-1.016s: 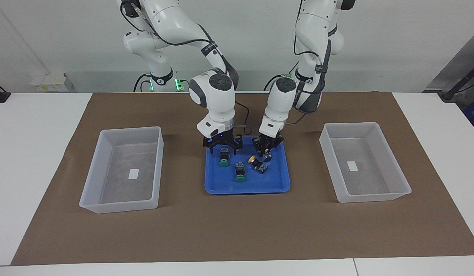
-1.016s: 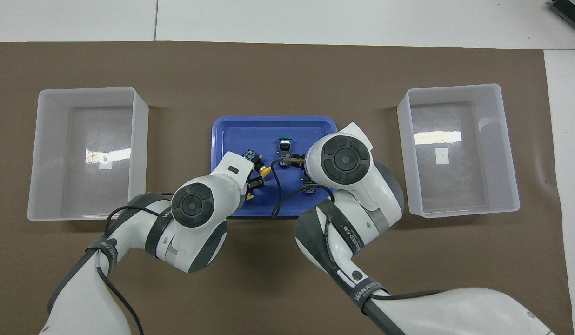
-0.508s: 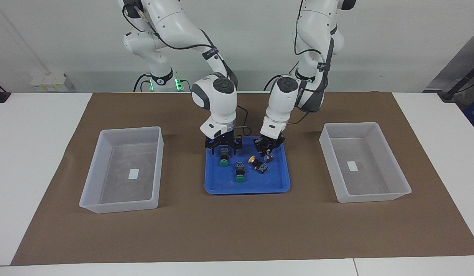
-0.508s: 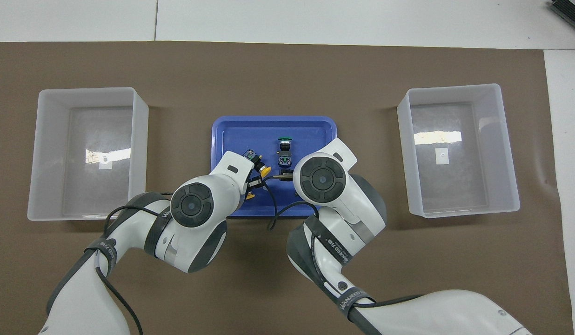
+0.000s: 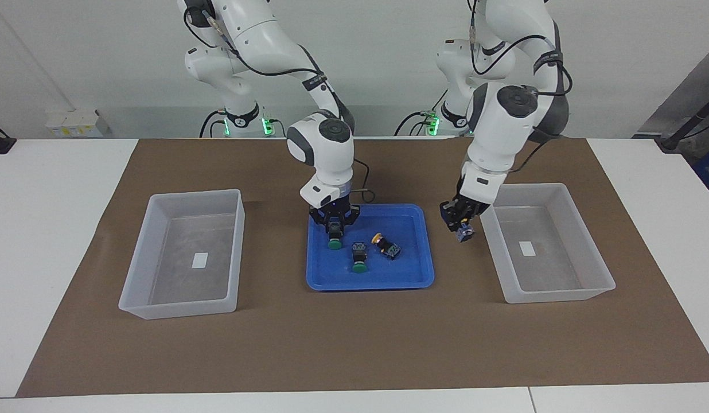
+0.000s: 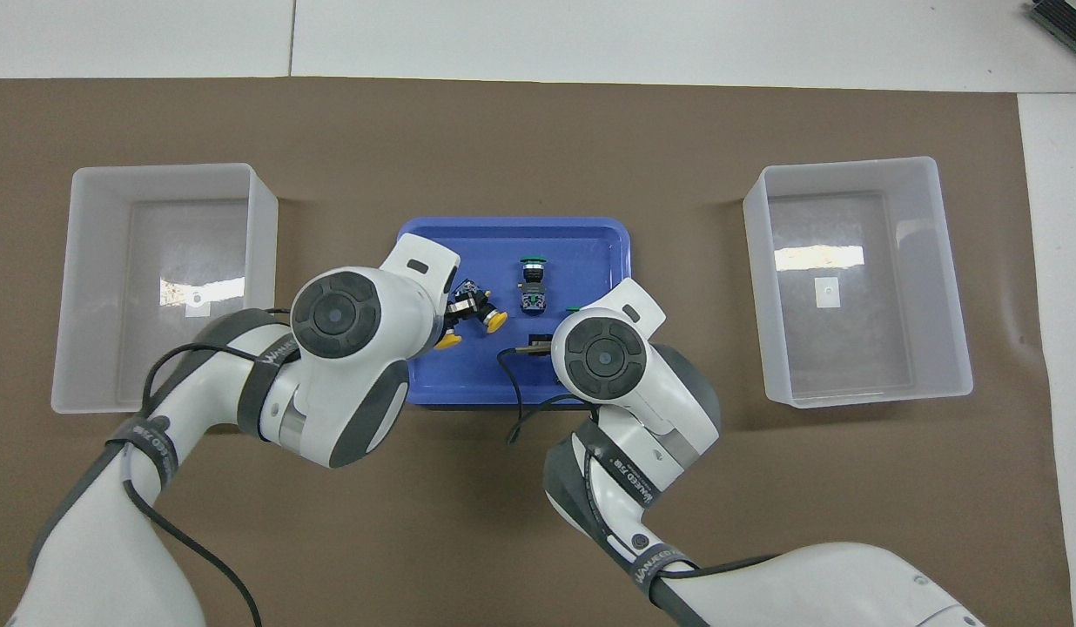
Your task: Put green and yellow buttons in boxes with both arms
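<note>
Left jaws (image 5: 461,229) clamp yellow button (image 5: 463,233), right jaws (image 5: 334,228) clamp green button (image 5: 334,236), the green one mostly hidden overhead

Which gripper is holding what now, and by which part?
Left gripper: yellow button, by its dark body, beside the box. Right gripper: green button, by its body, in the blue tray.

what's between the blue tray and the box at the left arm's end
In the facing view, only bare brown mat lies between blue tray and box; the left gripper hangs over it, shut on a yellow button.
</note>
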You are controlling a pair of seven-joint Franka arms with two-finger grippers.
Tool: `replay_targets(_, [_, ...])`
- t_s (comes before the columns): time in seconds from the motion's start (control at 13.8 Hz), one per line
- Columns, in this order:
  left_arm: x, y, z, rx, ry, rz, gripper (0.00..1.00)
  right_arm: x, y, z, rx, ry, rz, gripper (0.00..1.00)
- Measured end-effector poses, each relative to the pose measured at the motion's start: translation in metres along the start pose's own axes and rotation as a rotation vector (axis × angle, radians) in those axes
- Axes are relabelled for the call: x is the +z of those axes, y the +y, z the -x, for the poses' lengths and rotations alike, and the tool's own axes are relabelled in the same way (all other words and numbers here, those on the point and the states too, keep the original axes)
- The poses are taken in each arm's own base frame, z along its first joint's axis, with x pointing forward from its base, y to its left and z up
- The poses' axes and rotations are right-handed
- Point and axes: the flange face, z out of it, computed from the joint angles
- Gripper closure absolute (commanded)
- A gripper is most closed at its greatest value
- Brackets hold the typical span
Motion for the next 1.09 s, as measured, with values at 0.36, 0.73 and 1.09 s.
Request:
replay_targets(0.36, [-0.001,-0.094,-0.043,0.160,-0.019,-0.024,1.00,-0.054,0.032,-0.029,0.068,0.047,0.002,1.00])
replay_targets(0.73, [0.023,-0.152,-0.047,0.254,0.004,-0.028,1.00,-0.112,0.147,-0.088,0.051,0.063,0.062,1.00])
replay_targets(1.09, [0.054,-0.171,-0.038,0.289,0.029,-0.030,1.00,-0.111,0.262,-0.122,-0.089,0.035,0.078,1.00])
